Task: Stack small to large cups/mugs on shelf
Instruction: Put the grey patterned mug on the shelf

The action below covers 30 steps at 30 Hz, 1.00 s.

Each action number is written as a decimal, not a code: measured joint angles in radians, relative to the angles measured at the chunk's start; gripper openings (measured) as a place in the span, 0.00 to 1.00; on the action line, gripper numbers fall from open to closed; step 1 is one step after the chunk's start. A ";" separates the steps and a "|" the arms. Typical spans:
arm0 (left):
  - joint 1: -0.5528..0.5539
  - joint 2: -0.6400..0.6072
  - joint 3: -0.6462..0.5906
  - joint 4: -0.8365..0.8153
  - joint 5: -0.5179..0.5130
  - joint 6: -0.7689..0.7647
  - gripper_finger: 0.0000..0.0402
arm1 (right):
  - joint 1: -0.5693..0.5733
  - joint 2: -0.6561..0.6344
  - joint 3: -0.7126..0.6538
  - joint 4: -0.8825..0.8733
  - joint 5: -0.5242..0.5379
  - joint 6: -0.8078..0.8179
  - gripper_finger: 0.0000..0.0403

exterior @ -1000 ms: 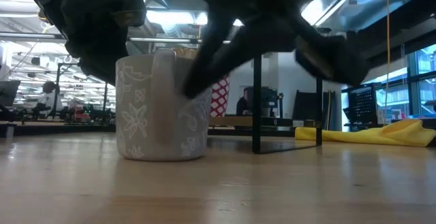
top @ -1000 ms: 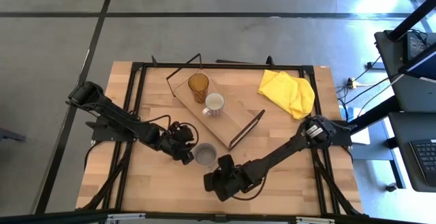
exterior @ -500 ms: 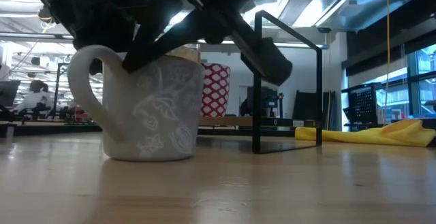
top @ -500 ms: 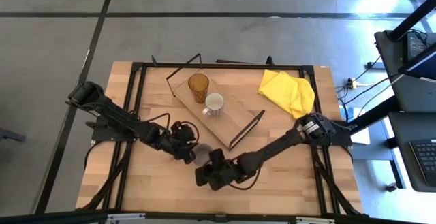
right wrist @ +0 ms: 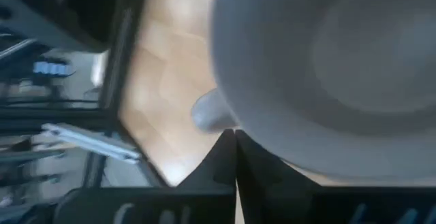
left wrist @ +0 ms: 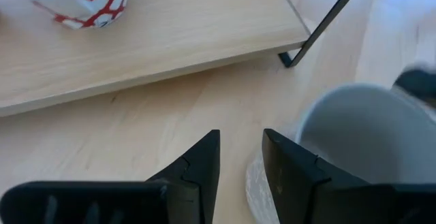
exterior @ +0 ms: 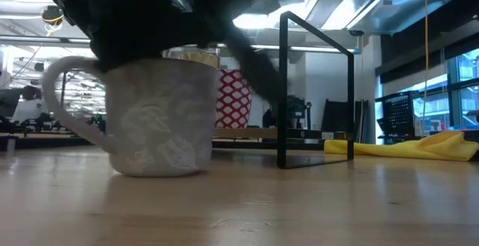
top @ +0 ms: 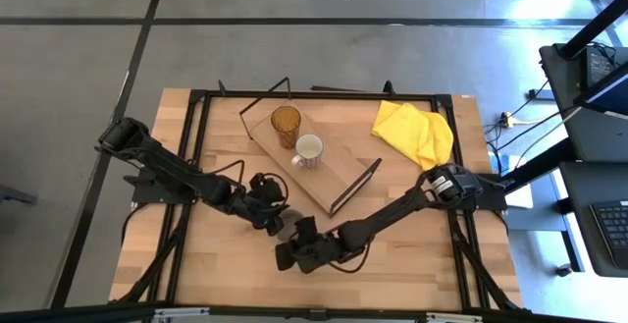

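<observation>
Grey mug point(exterior: 153, 115) is resting on bench point(top: 235, 264); right gripper point(top: 294, 252) is crowding over it, fingers shut. Left gripper point(left wrist: 240, 157), fingers narrowly parted, is sitting beside the rim. Advise gripping squarely before lifting.

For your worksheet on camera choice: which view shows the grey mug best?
The low view: the grey mug stands side-on, handle and pattern visible. The high view hides it beneath both grippers. The left wrist view shows part of its rim and the right wrist view its rim, inside and handle.
</observation>
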 joint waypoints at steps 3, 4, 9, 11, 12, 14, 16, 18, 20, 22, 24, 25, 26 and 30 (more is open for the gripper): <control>0.002 0.000 0.000 0.014 0.001 0.013 0.27 | -0.008 0.021 0.002 0.064 -0.025 -0.015 0.01; 0.004 0.000 0.000 0.017 0.004 0.013 0.27 | -0.009 0.021 0.002 0.061 -0.023 -0.017 0.01; 0.014 -0.001 0.002 0.019 0.019 0.060 0.27 | -0.011 0.023 0.010 0.066 -0.014 -0.072 0.01; 0.015 -0.002 0.002 0.012 0.032 0.078 0.27 | -0.011 0.024 0.020 0.059 -0.013 -0.100 0.01; 0.018 -0.002 0.002 0.009 0.042 0.086 0.27 | -0.011 0.024 0.025 0.056 -0.012 -0.123 0.02; 0.020 -0.002 0.002 0.012 0.067 0.091 0.27 | -0.012 0.024 0.036 0.054 -0.006 -0.155 0.03; 0.018 -0.002 0.002 0.015 0.080 0.091 0.27 | -0.017 0.024 0.047 0.053 -0.001 -0.187 0.05; 0.018 -0.002 0.002 0.010 0.079 0.092 0.27 | -0.019 0.024 0.049 0.048 -0.003 -0.211 0.07; 0.019 -0.002 0.002 0.013 0.076 0.092 0.27 | -0.019 0.026 0.049 0.048 0.002 -0.235 0.09; 0.019 -0.008 0.002 0.011 0.070 0.092 0.27 | -0.021 0.022 0.049 0.046 0.005 -0.256 0.11; 0.019 -0.017 0.002 0.011 0.062 0.093 0.27 | -0.021 0.017 0.049 0.047 0.010 -0.280 0.12; 0.019 -0.025 0.002 0.008 0.056 0.095 0.27 | -0.021 0.014 0.049 0.045 0.010 -0.289 0.12; 0.019 -0.033 0.002 0.009 0.051 0.103 0.27 | -0.021 0.011 0.049 0.047 0.010 -0.305 0.12; 0.022 -0.077 0.002 -0.010 0.010 0.143 0.27 | -0.022 -0.012 0.049 0.044 0.045 -0.386 0.12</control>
